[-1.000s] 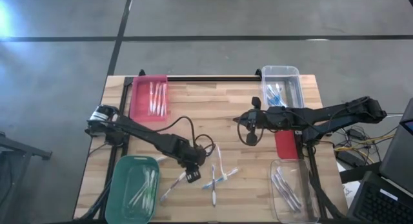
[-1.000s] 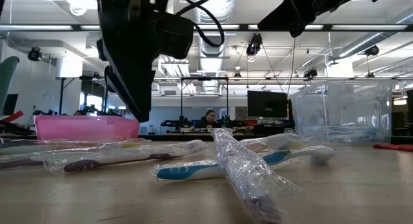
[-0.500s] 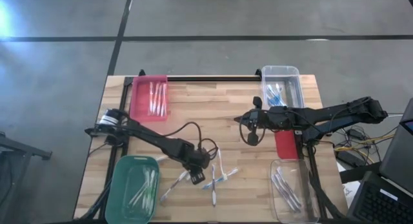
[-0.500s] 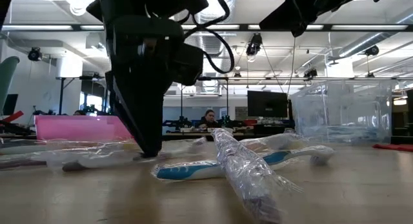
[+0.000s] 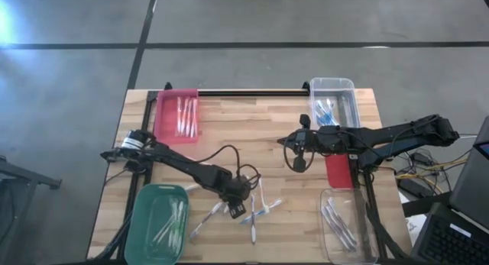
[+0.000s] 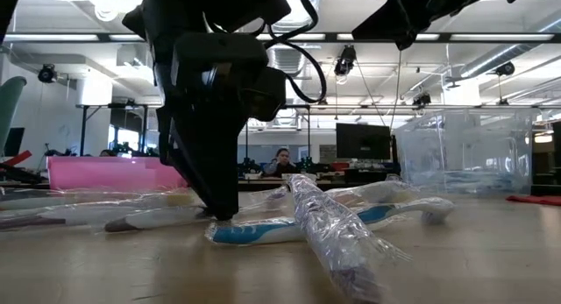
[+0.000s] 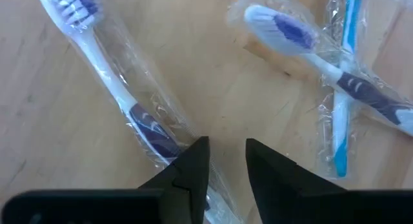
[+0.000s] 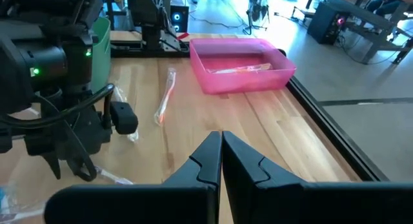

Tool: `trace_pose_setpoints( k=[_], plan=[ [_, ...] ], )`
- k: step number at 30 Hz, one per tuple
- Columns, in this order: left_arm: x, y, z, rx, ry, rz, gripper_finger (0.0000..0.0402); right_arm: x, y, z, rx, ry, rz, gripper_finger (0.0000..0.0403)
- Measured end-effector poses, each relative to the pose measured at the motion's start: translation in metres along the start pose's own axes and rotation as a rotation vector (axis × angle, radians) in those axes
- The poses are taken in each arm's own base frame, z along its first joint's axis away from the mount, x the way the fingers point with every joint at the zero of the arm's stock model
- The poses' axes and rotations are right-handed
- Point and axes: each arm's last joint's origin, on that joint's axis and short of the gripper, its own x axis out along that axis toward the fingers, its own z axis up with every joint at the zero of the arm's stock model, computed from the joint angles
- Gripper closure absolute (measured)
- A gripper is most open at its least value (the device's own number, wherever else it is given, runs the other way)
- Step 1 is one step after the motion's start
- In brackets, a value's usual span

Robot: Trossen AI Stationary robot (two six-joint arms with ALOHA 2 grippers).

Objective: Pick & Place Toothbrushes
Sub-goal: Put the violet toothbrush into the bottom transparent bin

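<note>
High view, left pincer (image 5: 238, 211) over toothbrushes (image 5: 256, 209)

Left gripper (image 5: 238, 210) lower and farther right than before, fingers narrower, the left one over a purple-handled toothbrush (image 7: 122, 98).

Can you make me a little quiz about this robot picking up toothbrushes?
1. True or false: the left gripper is down among the loose toothbrushes on the table.
2. Which bin holds toothbrushes with blue on them? A. the pink bin B. the clear bin at the table's far edge C. the green bin
3. Fill in: the right gripper hangs over the middle of the table with its fingers ____.

Key: 1 true; 2 B; 3 shut.
</note>
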Motion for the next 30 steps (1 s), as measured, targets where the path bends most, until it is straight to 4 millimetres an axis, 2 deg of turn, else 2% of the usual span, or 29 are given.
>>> trace_pose_setpoints(
  k=[5,10,13,18,21,30],
  plan=[
    [-0.013,-0.003,0.003,0.016,-0.009,-0.021,0.0326,0.0,0.0,-0.001,-0.003,0.002,0.0,0.0394],
    [-0.053,-0.021,0.016,0.08,-0.1,-0.109,0.0342,0.0,0.0,-0.002,-0.005,0.007,0.001,0.0394],
    [-0.064,-0.022,0.017,0.097,-0.106,-0.086,0.0344,0.0,0.0,-0.002,-0.005,0.007,0.001,0.0394],
    [-0.068,-0.02,0.015,0.172,-0.089,-0.055,0.0342,0.0,0.0,-0.002,-0.005,0.007,0.001,0.0394],
    [-0.064,-0.016,0.017,0.153,-0.076,-0.043,0.0333,0.0,0.0,-0.002,-0.002,0.008,0.001,0.0394],
    [-0.061,-0.001,0.019,0.028,-0.037,0.01,0.0258,0.0,0.0,-0.002,0.002,0.008,0.002,0.0394]
  ],
)
